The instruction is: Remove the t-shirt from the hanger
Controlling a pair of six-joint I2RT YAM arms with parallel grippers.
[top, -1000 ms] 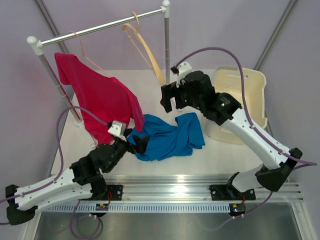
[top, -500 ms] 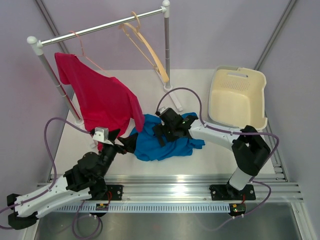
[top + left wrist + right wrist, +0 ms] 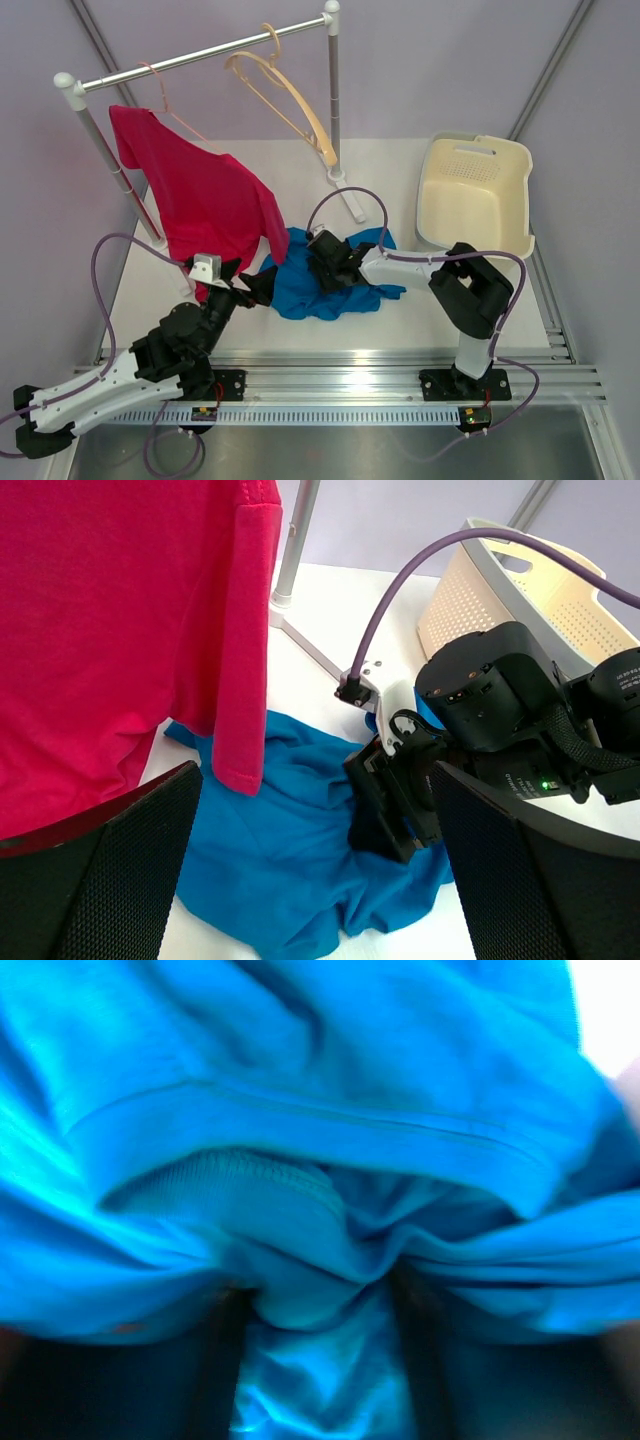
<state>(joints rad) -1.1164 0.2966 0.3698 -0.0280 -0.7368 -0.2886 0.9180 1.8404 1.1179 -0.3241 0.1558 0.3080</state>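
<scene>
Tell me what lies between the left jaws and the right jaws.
Folds of the blue shirt, lying on the table; the left wrist and top views show this.

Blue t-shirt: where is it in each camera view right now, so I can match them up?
Top external: blue t-shirt lies crumpled at centre, under the right pincer.
Left wrist: lower centre, below the red t-shirt hem.
Right wrist: fills the frame, bunched between the fingers.
Shared landmark: the right pincer, pressed into the blue cloth.
</scene>
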